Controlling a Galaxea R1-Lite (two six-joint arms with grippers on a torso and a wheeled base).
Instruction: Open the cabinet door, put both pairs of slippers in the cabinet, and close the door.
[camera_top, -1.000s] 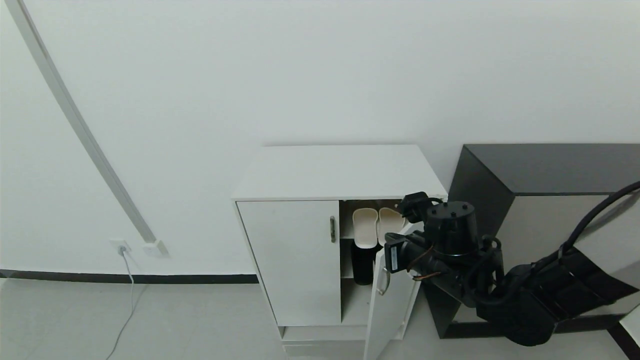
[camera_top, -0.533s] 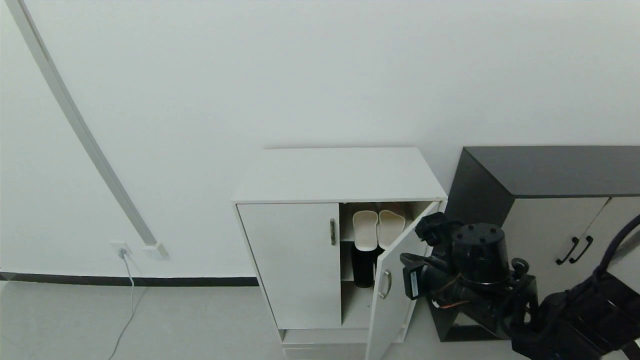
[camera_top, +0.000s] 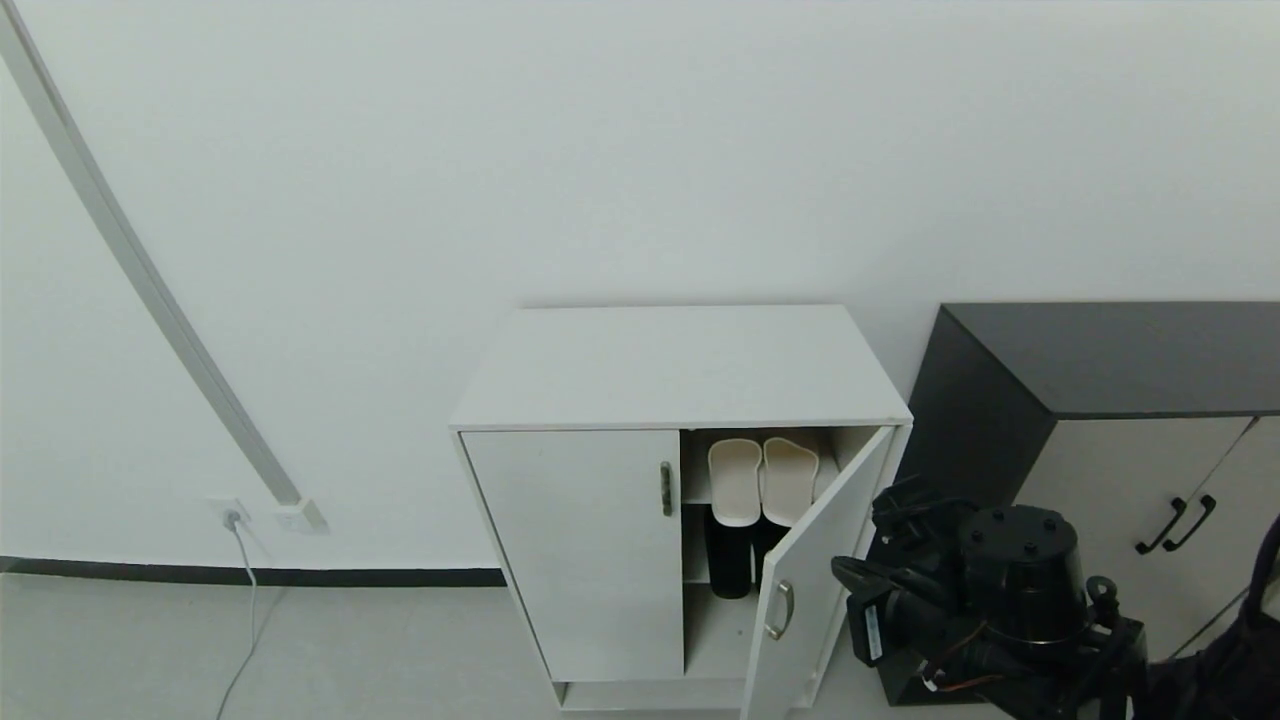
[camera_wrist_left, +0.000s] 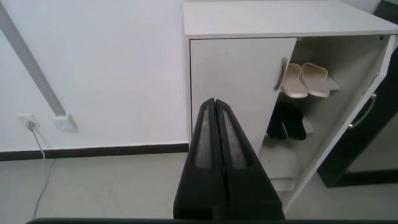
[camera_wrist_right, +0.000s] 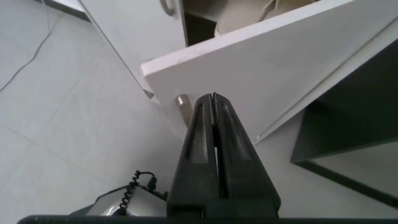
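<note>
The white cabinet (camera_top: 680, 365) has its left door shut and its right door (camera_top: 815, 560) partly open. A cream pair of slippers (camera_top: 762, 478) lies on the upper shelf and a black pair (camera_top: 728, 565) stands below it. My right gripper (camera_top: 895, 505) is shut, just outside the right door's outer face; the right wrist view has its tip (camera_wrist_right: 214, 96) close to that door (camera_wrist_right: 261, 62) near the handle (camera_wrist_right: 180, 101). My left gripper (camera_wrist_left: 214, 102) is shut and empty, held back in front of the cabinet's left door (camera_wrist_left: 236, 81), with both pairs (camera_wrist_left: 308, 78) visible inside.
A dark cabinet (camera_top: 1090, 350) with pale doors stands right beside the white one. A wall socket with a cable (camera_top: 232, 518) and a slanted conduit (camera_top: 150, 290) are on the wall to the left. Open grey floor (camera_top: 300, 650) lies in front.
The right door has stayed partly open. My right arm has drawn back to the right and lower in the head view. The head camera has shifted slightly.
</note>
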